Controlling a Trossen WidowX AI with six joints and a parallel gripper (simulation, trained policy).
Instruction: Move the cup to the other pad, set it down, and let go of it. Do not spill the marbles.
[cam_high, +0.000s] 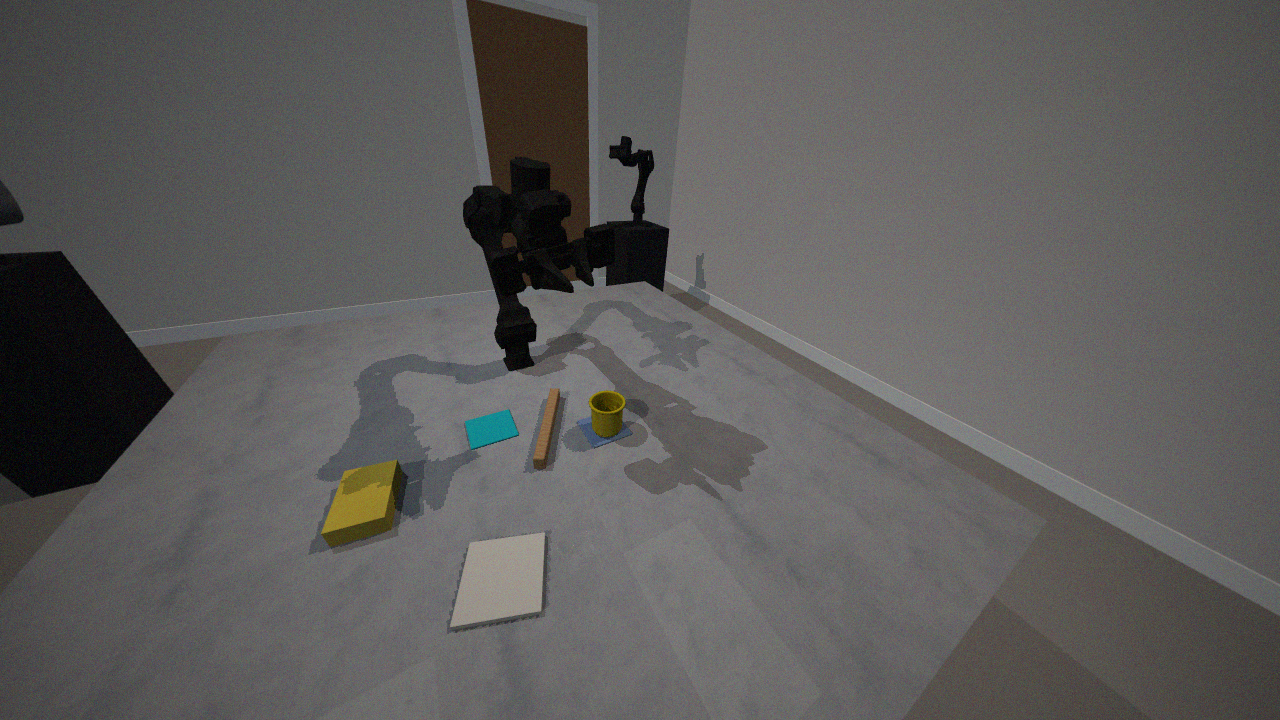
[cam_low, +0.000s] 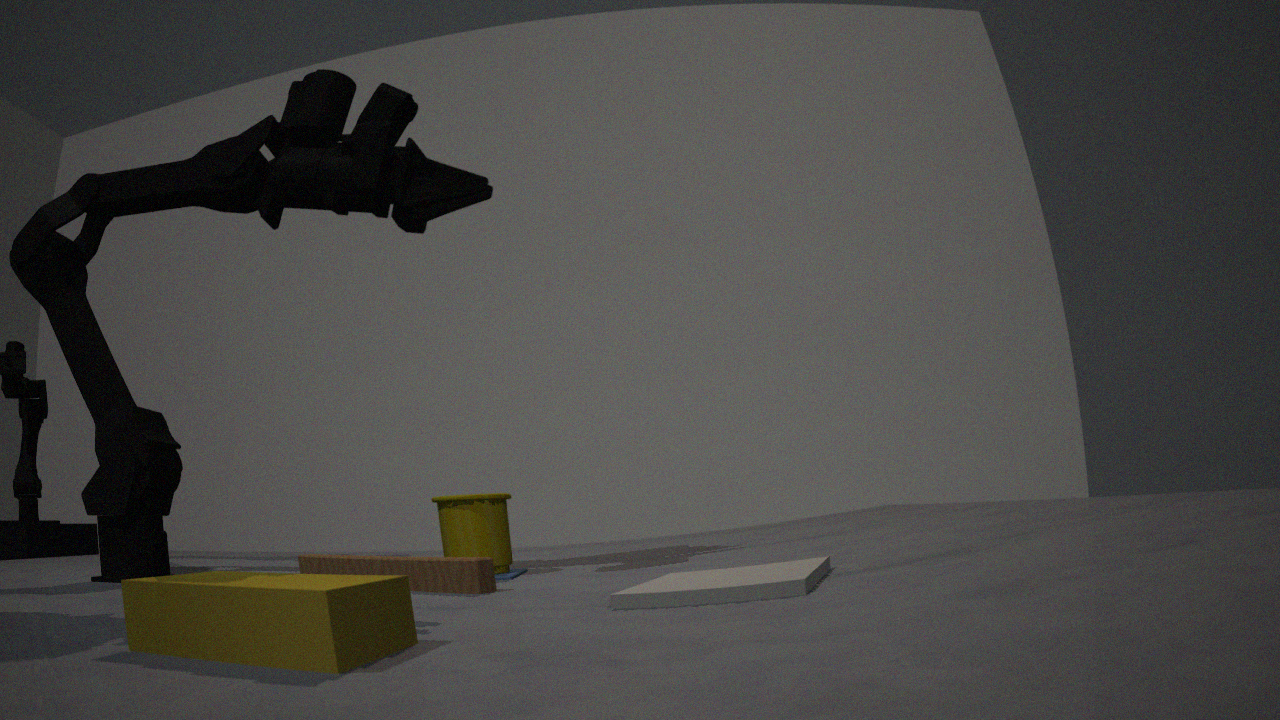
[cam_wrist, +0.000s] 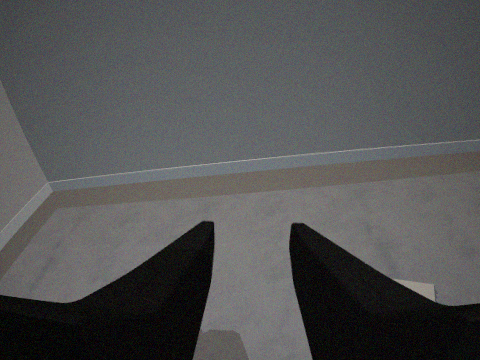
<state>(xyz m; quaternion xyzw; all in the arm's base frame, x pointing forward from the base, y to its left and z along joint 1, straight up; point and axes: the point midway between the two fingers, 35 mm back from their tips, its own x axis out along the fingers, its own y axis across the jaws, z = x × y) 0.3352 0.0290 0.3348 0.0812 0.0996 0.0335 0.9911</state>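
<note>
The yellow cup (cam_high: 606, 416) (cam_low: 477, 534) stands upright on the blue pad (cam_high: 597, 441) (cam_low: 517, 573). Its inside is dark, and I cannot make out the marbles. The other pad, teal (cam_high: 490, 429), lies flat on the far side of a wooden bar from the cup, with nothing on it. My gripper (cam_high: 581, 286) (cam_low: 489, 189) (cam_wrist: 252, 234) is partly open and empty. It is high above the table, well away from the cup, pointing roughly level. The wrist view shows a gap between the fingertips and neither the cup nor the pads.
The wooden bar (cam_high: 546, 429) (cam_low: 398, 574) lies between the two pads. A yellow block (cam_high: 362, 501) (cam_low: 228, 622) and a white slab (cam_high: 501, 580) (cam_low: 725, 582) (cam_wrist: 420, 288) lie on the table. Another black arm stands on a dark pedestal (cam_high: 637, 255) behind the table.
</note>
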